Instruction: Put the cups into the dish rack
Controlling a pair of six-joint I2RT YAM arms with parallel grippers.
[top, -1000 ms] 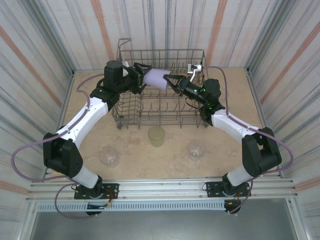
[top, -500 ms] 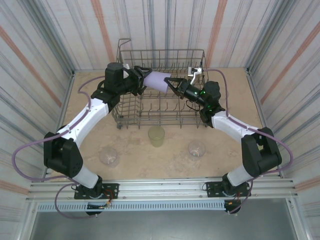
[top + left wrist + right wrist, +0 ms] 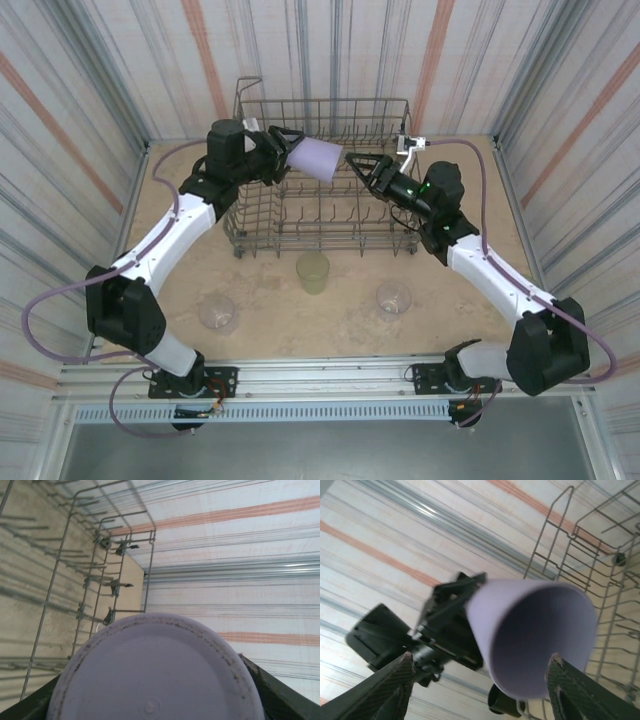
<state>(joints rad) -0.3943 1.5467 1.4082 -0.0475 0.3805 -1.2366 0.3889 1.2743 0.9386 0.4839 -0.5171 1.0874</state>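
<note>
1. Left clear cup (image 3: 218,313): stands on the table (image 3: 270,295) in the lower left of the top view, well apart from the dish rack (image 3: 330,100).
2. Left pincer (image 3: 290,152): mine, in the upper centre-left of the top view, over the rack's left end. It is clenched on the closed end of the lavender cup (image 3: 320,158). In the left wrist view the cup's round base takes up the lower middle of the frame, with a dark finger (image 3: 282,695) at each lower corner.
3. Lavender cup: held on its side above the rack, mouth turned to the right of the frame and slightly downward. It touches no wire that I can see.
4. Yellow-green cup (image 3: 313,271): upright on the table at frame centre, just below the rack's near edge.
5. Dish rack: grey wire basket across the upper middle of the top view, with a raised loop at its upper left corner. I see no cup inside it.
6. Right pincer (image 3: 362,165): mine, just right of the lavender cup's mouth and apart from it. It is released and grasps nothing. In the right wrist view my two fingers (image 3: 390,690) stand wide at the lower corners, and the cup's open mouth faces the lens between them.
7. Right clear cup (image 3: 394,298): on the table, lower right of centre, near the yellow-green cup.
</note>
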